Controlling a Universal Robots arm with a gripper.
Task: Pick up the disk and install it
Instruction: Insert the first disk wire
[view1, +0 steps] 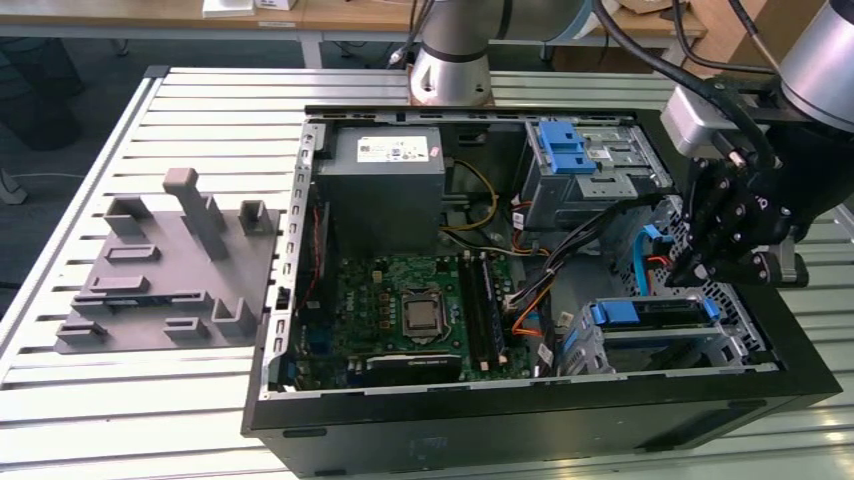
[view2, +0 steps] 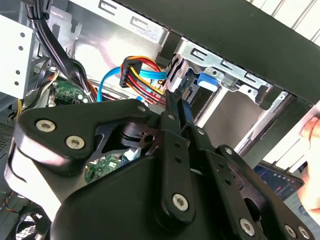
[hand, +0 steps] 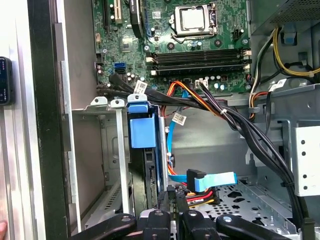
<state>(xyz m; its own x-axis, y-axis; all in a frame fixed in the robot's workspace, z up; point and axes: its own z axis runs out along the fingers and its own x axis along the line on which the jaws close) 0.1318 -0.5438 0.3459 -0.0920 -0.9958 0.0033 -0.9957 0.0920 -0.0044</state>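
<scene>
The disk (view1: 647, 312) sits in the lower drive cage at the case's front corner on the exterior view's right, its blue carrier rail facing up. In the first wrist view its blue tab (hand: 140, 131) stands between the cage's metal walls; it also shows as a blue piece (view2: 207, 82) in the second wrist view. My gripper (view1: 694, 270) hangs inside the case just above and behind the disk. Its fingers (hand: 170, 192) are drawn together on something thin, close to the disk's connector end and the cable plug (hand: 197, 181).
The open case holds a motherboard (view1: 414, 310), a grey power supply (view1: 387, 165) and an upper cage with a blue latch (view1: 567, 150). Bundled cables (hand: 235, 120) run beside the gripper. A grey fixture (view1: 167, 270) lies on the slatted table. A hand (view2: 312, 150) is outside the case.
</scene>
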